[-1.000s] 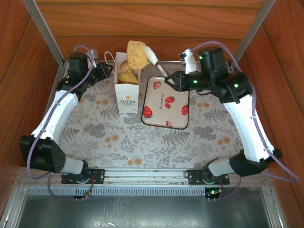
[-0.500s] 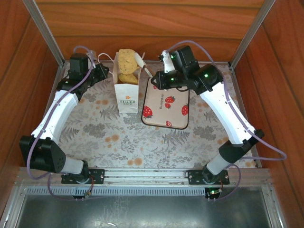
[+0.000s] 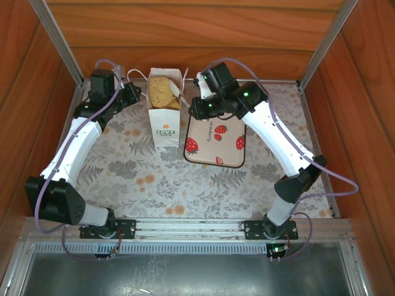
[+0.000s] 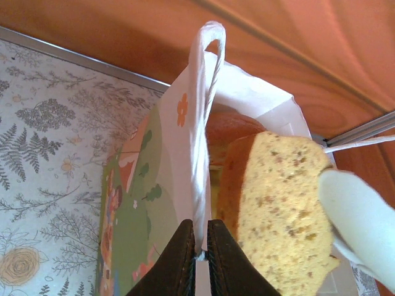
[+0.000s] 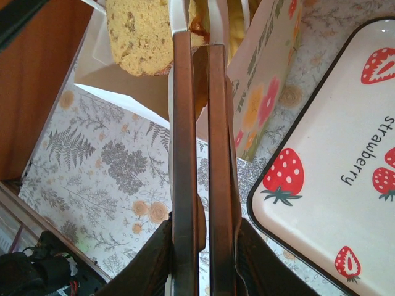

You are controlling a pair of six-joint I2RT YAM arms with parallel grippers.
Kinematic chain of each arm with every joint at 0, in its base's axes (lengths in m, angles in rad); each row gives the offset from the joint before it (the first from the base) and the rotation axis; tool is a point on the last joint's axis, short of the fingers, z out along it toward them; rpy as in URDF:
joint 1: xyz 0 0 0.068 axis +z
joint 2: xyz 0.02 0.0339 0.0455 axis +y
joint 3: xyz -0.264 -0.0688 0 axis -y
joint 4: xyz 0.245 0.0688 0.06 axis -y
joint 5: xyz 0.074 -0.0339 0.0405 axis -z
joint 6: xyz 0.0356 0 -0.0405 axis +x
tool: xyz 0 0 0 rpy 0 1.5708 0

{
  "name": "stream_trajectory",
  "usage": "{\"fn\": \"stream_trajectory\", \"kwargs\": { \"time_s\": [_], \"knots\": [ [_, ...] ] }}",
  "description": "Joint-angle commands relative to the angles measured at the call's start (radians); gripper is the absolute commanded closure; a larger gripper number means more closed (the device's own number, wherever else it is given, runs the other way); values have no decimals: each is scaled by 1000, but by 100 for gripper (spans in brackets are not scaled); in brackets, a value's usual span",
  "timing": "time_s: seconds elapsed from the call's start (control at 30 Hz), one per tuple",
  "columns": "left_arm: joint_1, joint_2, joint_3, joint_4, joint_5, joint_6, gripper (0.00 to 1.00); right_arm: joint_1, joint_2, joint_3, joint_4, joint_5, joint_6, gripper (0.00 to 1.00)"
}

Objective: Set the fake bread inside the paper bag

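The right end effector (image 3: pixel 193 111) is pressed shut on tongs that hold a slice of fake bread (image 3: pixel 162 92). The slice is yellow with little specks and has a brown crust. A second ago the slice was up high, above and a bit behind the paper bag (image 3: pixel 165 126), and the right arm was a bit farther to the right. Now that arm has swung over to the left and come down. The slice sits right in the open top of the bag, partly inside, with its top part poking out. In the left wrist view one white tong tip pushes on the edge of the slice, so it has not been let go. A brown bun (image 4: pixel 228 126) is already down in the bag behind it. The left end effector (image 4: pixel 199 246) is at the bag's left side. Its two dark fingers are almost together, and they pinch the thin white loop handle (image 4: pixel 207 74) of the bag. This looks like it keeps the bag standing and its mouth open. The strawberry tray (image 3: pixel 229 132) lies on the flowery desk (image 3: pixel 154 179) just right of the bag, and no bread is on it. So I think this is the last piece, and the job is nearly done. The slice probably needs to go a bit deeper before the right end effector opens. It is a big piece for a small bag, so it could catch on the rim or tip the bag.
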Motion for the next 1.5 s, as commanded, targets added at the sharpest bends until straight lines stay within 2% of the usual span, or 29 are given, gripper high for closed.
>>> {"fn": "stream_trajectory", "kwargs": {
  "time_s": [0.0,0.17,0.27,0.37,0.43,0.63,0.87,1.1,1.3,1.47],
  "knots": [
    [-1,-24,-3,-10,4,8,86,13,19,50,-25,27,-25,78],
    [0,-30,-4,-10,0,9,86,13,16,55,-60,73,-40,74],
    [1,-30,-2,-10,6,10,84,13,4,59,-66,89,-47,65],
    [0,-30,1,-10,16,8,76,13,-8,71,-69,103,-55,60],
    [1,-31,4,-10,24,8,73,13,-11,91,-81,115,-66,60],
    [2,-60,6,-9,34,4,52,12,-56,152,-81,112,-100,60],
    [3,-152,-40,-6,-38,1,37,-7,-207,106,-32,108,-105,62],
    [10,-314,-186,43,-218,-12,26,-97,-420,-117,24,131,-82,62],
    [16,-480,-371,113,-411,-65,18,-215,-594,-444,96,159,-50,64],
    [21,-577,-519,141,-518,-115,11,-228,-615,-739,222,244,-87,65]
  ]
}}
